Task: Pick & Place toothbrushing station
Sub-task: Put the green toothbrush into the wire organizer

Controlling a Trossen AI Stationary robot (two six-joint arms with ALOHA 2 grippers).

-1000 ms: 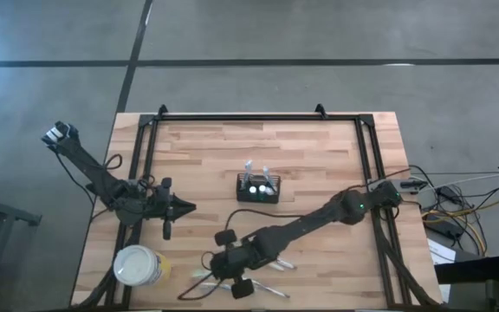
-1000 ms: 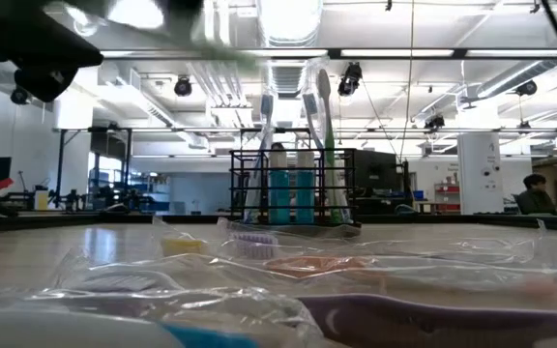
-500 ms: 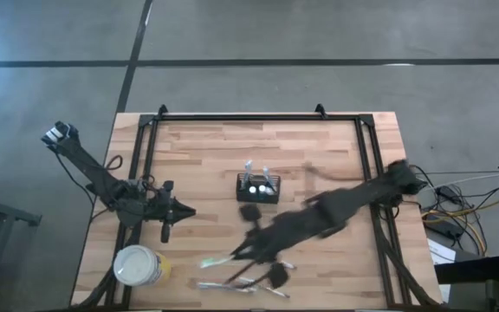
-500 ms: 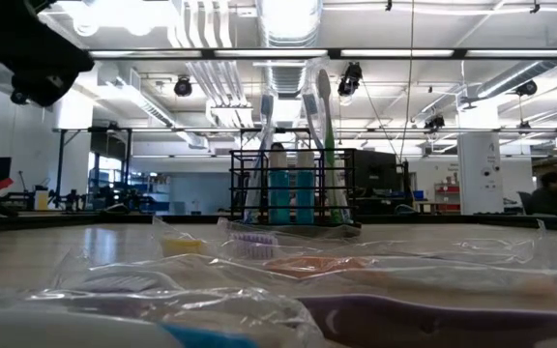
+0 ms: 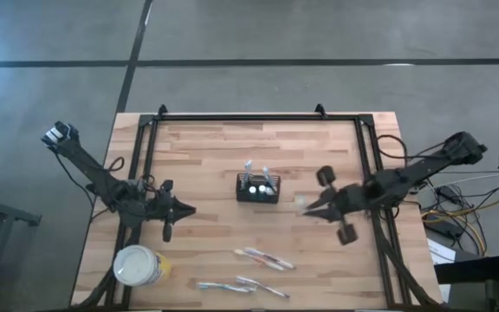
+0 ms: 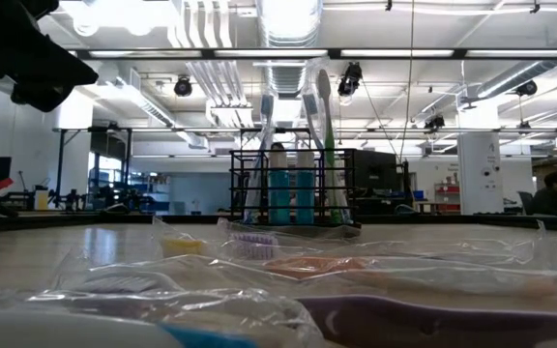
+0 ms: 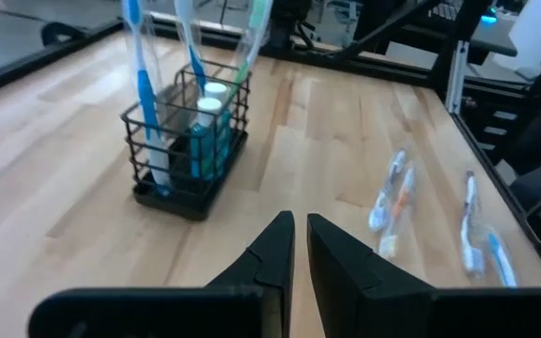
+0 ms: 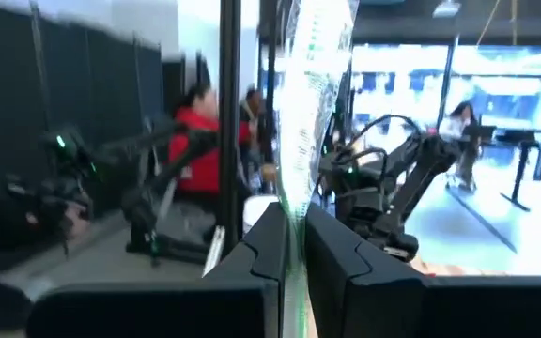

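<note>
The toothbrushing station (image 5: 257,188) is a black mesh caddy in the middle of the table, holding upright toothbrushes and blue tubes; it also shows in the left wrist view (image 7: 191,141) and the low view (image 6: 288,184). My right gripper (image 5: 306,206) hangs right of the caddy, above the table, shut on a clear-wrapped green toothbrush (image 8: 299,113). My left gripper (image 5: 184,209) waits left of the caddy, shut (image 7: 299,239) and holding nothing. Several wrapped toothbrushes (image 5: 262,258) lie flat near the table's near edge. My right gripper pinches the clear wrapper (image 8: 295,202) of the green toothbrush between its two fingers. The fingers lie about level, pointing toward the table's left, across the pack. The pack stands roughly upright in the hold, lifted clear of the table, and shows from above only as a small pale patch (image 5: 300,202).
A round white tub (image 5: 139,266) stands at the near left corner. More wrapped toothbrushes (image 5: 223,286) lie along the near edge, close before the low camera (image 6: 288,266). A black frame (image 5: 371,165) borders the wooden table. People and other robot arms show in the room beyond.
My right gripper has drawn back fast from the wrapped toothbrushes at the near edge toward the table's right edge and risen. It has tipped from pointing down to about level. It carries one wrapped toothbrush, now lifted clear of the table.
</note>
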